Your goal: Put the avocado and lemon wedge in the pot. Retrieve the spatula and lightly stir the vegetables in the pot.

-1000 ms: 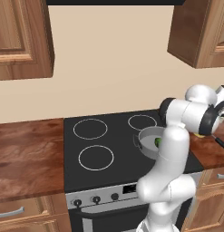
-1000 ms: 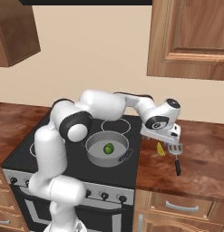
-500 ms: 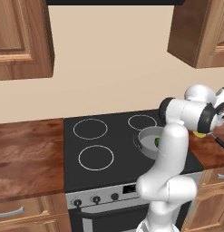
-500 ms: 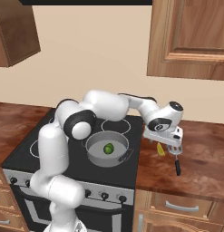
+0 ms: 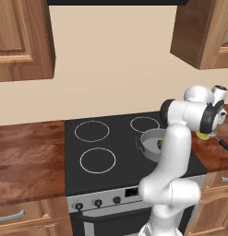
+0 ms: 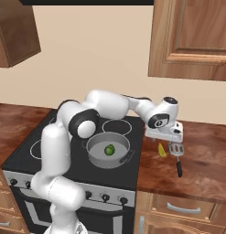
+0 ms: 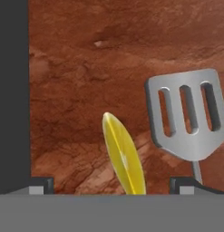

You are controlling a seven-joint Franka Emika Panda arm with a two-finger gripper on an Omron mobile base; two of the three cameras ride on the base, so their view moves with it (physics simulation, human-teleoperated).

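The grey pot (image 6: 108,151) stands on the stove's front right burner, with the dark green avocado (image 6: 109,149) lying inside it. On the brown counter right of the stove rests the yellow lemon wedge (image 7: 123,156) (image 6: 162,150). Beside it lies the spatula (image 7: 188,117) (image 6: 175,150), slotted grey blade and black handle. My gripper (image 7: 112,186) (image 6: 165,138) hangs open just above the wedge, one fingertip (image 7: 40,184) on each side of it, touching nothing. In the left base view the pot (image 5: 151,144) and avocado (image 5: 159,144) are partly hidden behind my arm, and the wedge (image 5: 203,135) peeks out under the hand.
The black stove top (image 6: 27,153) has several burner rings and knobs along its front. Its edge (image 7: 11,95) runs along the left of the hand view. Wooden cabinets (image 6: 192,36) hang above. Brown counter (image 5: 27,156) stretches on both sides.
The hand has tilted level above the lemon wedge on the counter. The jaws stayed open; avocado, pot and spatula have not moved.
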